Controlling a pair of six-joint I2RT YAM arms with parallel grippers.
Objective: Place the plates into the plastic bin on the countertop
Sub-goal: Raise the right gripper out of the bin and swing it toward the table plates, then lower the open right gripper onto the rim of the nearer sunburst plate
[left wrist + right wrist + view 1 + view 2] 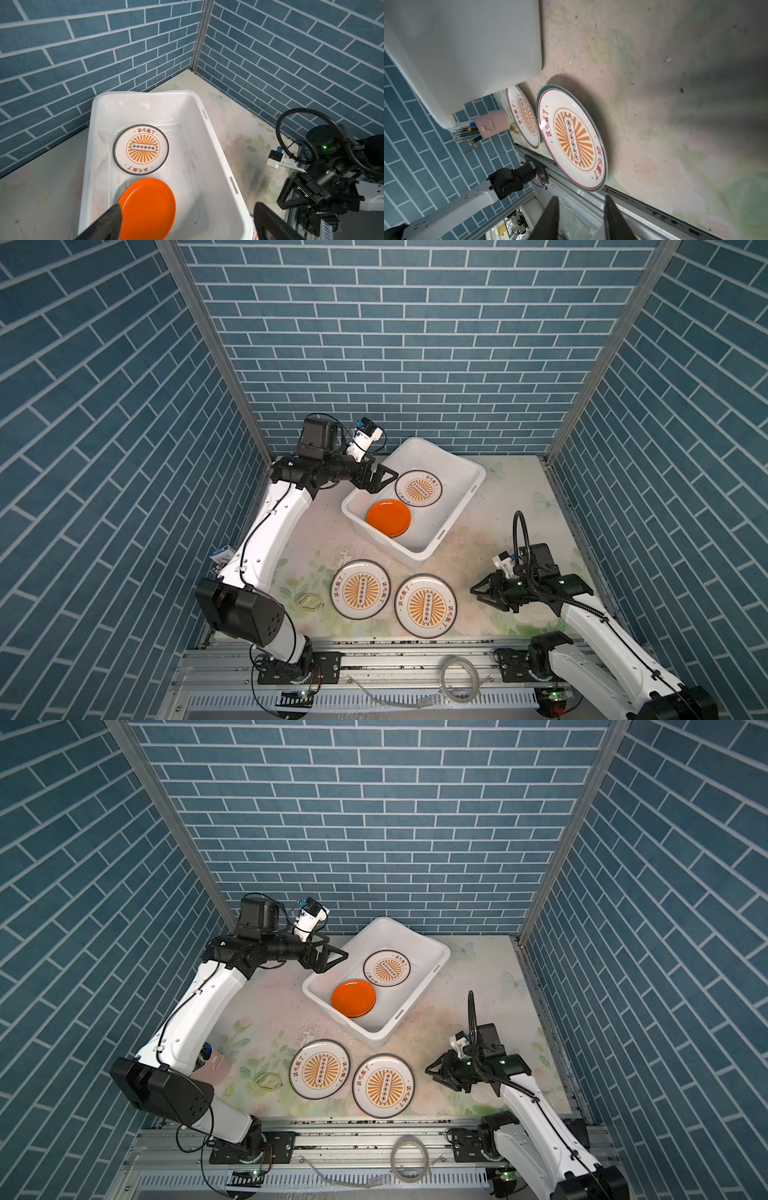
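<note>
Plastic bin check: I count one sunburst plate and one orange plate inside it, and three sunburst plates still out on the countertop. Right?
Not quite. The plastic bin does hold one sunburst plate and the orange plate, but only two sunburst plates, the left one and the right one, remain on the countertop. Both top views show this.

Glossy orange plate [148,207] lies in the smooth, scuffed white plastic bin [216,166].

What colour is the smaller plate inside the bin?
Plain orange plate, clearest in the left wrist view.
</note>
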